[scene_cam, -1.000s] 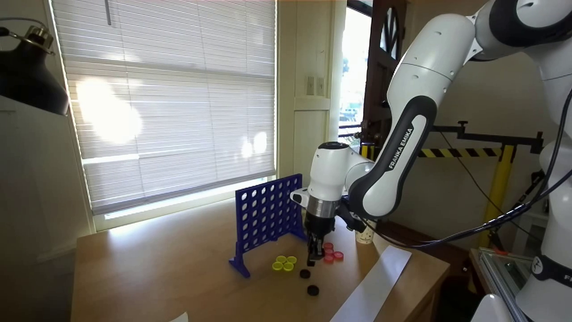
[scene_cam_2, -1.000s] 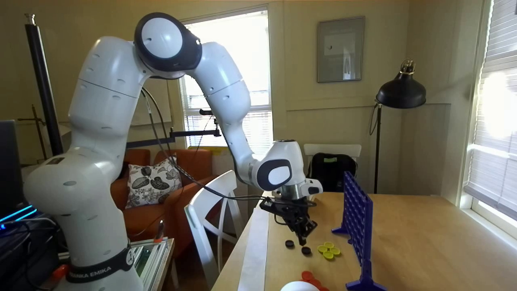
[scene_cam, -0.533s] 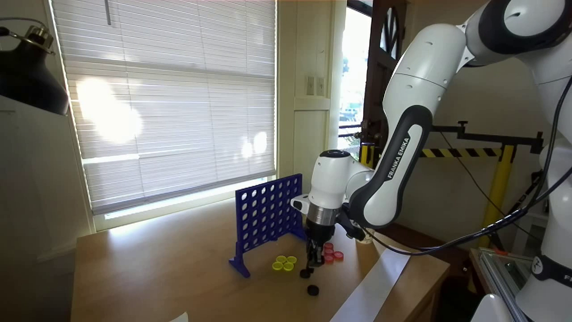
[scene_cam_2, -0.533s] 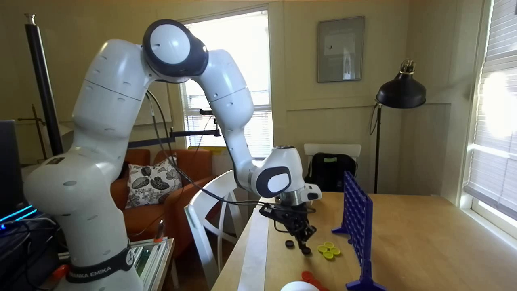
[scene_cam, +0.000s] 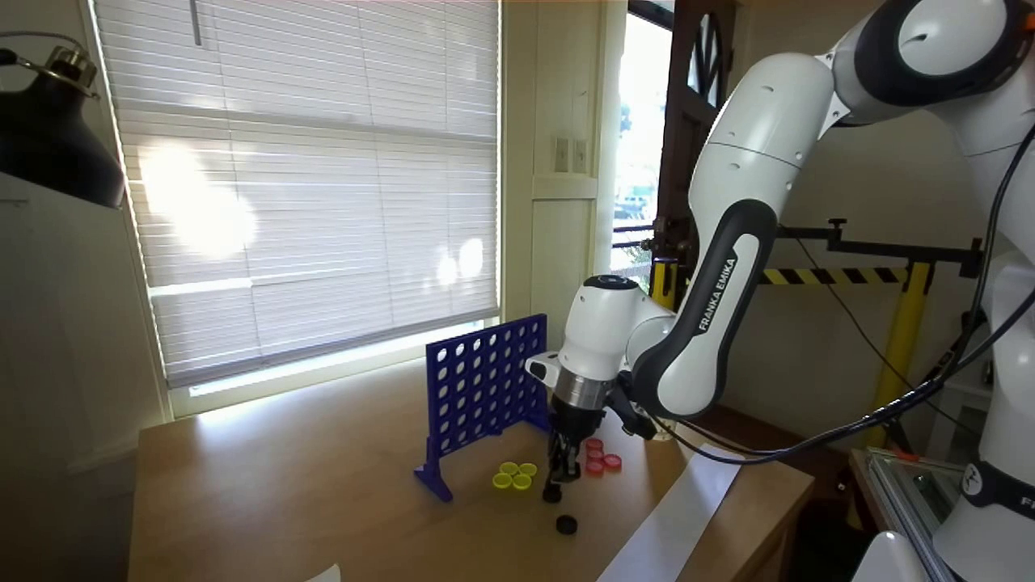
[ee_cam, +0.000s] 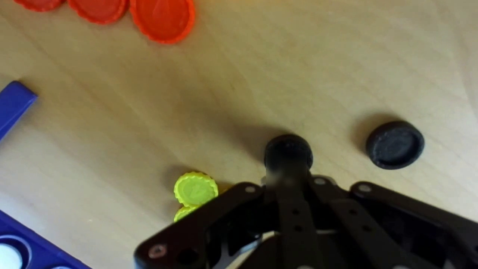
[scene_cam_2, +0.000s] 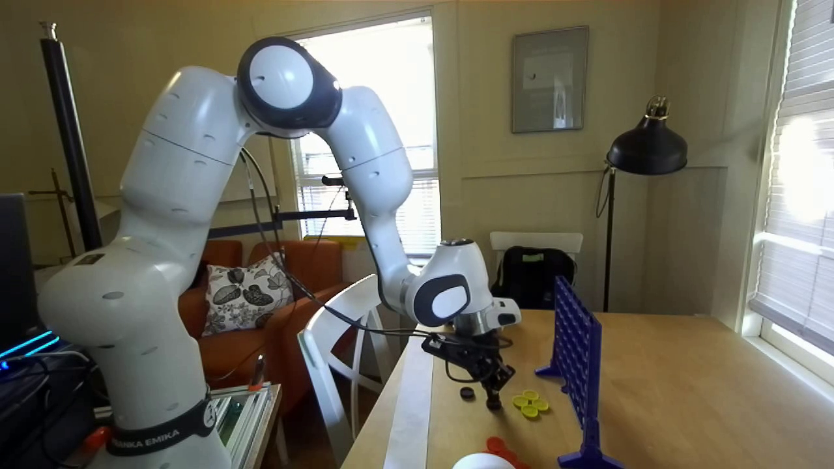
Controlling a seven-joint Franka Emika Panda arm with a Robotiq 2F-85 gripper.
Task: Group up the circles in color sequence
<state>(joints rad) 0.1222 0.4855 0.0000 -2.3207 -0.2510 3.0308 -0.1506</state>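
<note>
Item: your jaws, together with no gap showing, apparently holding nothing, tips at one round black plastic-looking disc point(ee_cam: 288, 144). Item: second black disc point(ee_cam: 396, 145), lying from your jaws toward the tabletop point(scene_cam_2: 684, 371) edge lined with white paper strip point(scene_cam_2: 414, 410); likely push direction.

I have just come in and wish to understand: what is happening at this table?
The robot's gripper, apparently shut, points down at a black disc and seems to touch it. A second black disc lies apart, not yet grouped with it. The yellow discs and the red discs form separate clusters.
</note>
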